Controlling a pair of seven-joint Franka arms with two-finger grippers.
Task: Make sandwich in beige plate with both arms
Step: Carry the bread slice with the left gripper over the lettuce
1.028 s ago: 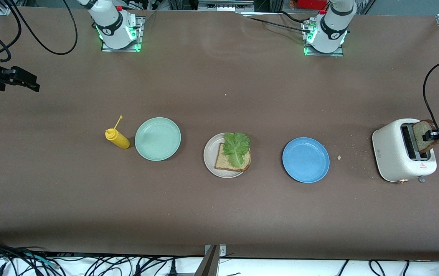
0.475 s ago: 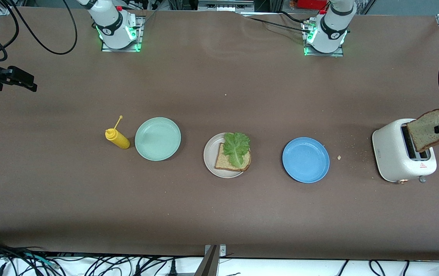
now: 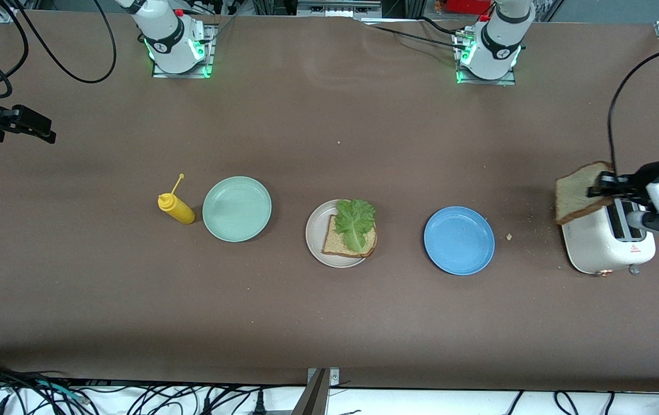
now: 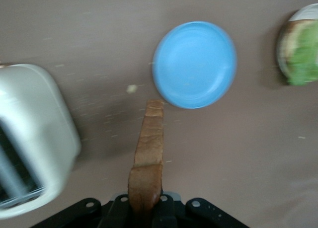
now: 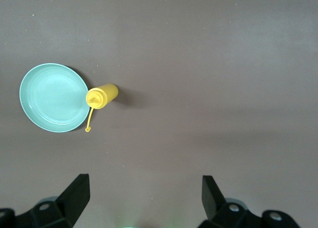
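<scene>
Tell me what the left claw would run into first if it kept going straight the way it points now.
Probably the blue plate. The left claw, shut on the toast slice, points over bare table toward that plate; height is unclear, so it may pass above it.

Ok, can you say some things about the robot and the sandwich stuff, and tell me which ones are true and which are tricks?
1. The left gripper is holding a slice of bread. True.
2. The beige plate has lettuce lying on bread. True.
3. The blue plate has bread on it. False: nothing lies on it.
4. The right gripper is shut on the yellow bottle. False: it is open and holds nothing.
5. The toaster stands toward the left arm's end of the table. True.
</scene>
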